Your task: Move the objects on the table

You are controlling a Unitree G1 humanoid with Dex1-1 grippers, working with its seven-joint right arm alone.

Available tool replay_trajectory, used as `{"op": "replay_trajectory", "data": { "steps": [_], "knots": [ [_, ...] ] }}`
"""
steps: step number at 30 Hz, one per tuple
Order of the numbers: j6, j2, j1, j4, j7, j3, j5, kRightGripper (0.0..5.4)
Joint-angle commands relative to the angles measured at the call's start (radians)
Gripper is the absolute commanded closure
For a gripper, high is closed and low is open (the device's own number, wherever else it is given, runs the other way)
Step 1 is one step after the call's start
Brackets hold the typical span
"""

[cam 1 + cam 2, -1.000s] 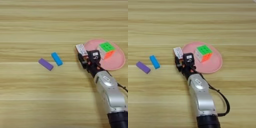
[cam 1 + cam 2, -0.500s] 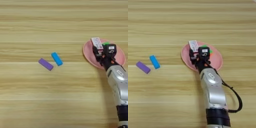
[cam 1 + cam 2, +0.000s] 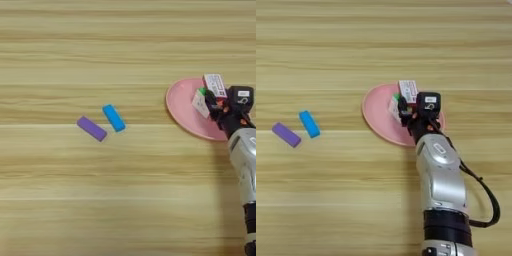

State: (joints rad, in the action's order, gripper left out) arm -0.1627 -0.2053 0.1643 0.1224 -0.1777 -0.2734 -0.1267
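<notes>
While the purple bar (image 3: 92, 128) and blue bar (image 3: 114, 118) lie just beside each other on the worktop (image 3: 75, 50), well left of the pink plate (image 3: 181, 105), the end effector (image 3: 404, 108) now sits over the plate w/ the white tag on top of it.

Change over the last sec: the empty gripper was off the plate's left rim; half a sec ago it was over the plate's left part; now it's further in, near the plate's far side. The arm (image 3: 440, 175) swung right with it. Both bars haven't budged.

Grip state: the black fingers are at the puzzle cube, the white tag mounted above them. Can't tell if they hold the cube yet. The puzzle cube (image 3: 401, 100) is mostly hidden behind the end effector; only a green sliver shows beside a pale face, prob. the cube's side.

Meaning for the task: the reach for the cube looks nearly done, lift not yet. Judging by layout, two bars are left to deal with. Risk: the cube is close to the fingers, so they may nudge it.
</notes>
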Motion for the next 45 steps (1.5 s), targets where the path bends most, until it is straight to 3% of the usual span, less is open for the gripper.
{"op": "replay_trajectory", "data": {
  "steps": [1,14,23,42,45],
  "knots": [
    [0.044,-0.048,0.079,-0.014,0.015,-0.020,-0.005,3.31],
    [0.059,-0.042,0.077,0.019,0.004,-0.002,-0.012,3.31],
    [0.054,-0.040,0.075,0.020,-0.005,0.007,-0.023,1.97],
    [0.061,-0.048,0.075,0.027,0.002,0.000,-0.025,0.11],
    [0.061,-0.048,0.075,0.026,0.002,-0.001,-0.025,0.02]
  ]
}}
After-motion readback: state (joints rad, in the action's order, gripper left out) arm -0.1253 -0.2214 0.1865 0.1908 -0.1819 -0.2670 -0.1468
